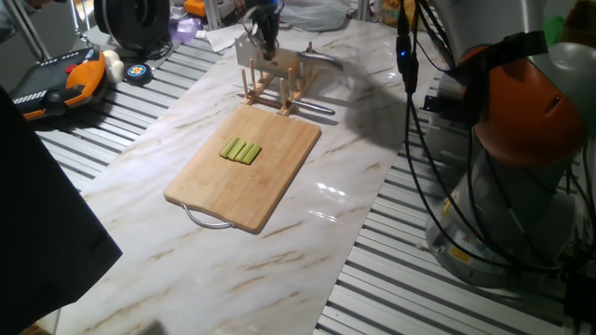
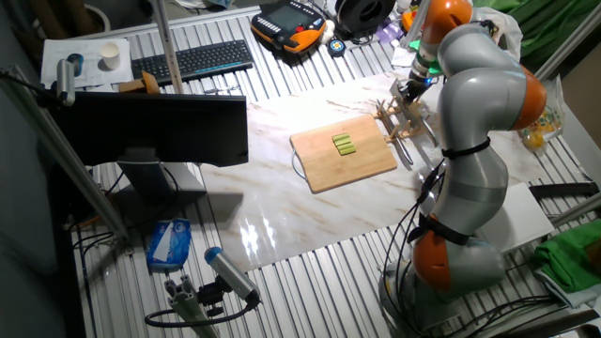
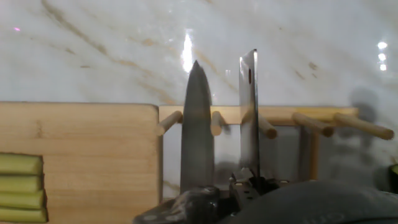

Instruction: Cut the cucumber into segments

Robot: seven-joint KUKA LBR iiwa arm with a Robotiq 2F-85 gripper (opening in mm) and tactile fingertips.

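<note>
We see light green cucumber sticks (image 1: pixel 240 151) mid-frame on the pale wooden cutting board (image 1: pixel 279 181): light, firm, probably slippery. Our two-finger gripper (image 1: pixel 264 39), upper centre, hovers over the wooden knife rack (image 1: pixel 272 82); it grips a cleaver.

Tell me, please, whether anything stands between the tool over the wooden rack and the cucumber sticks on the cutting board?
Another knife and some of the rack's pegs do. The tool hangs above the wooden rack at the board's far end, and the cucumber lies in the open mid-board, with that knife, the pegs and bare cutting board between them.
</note>
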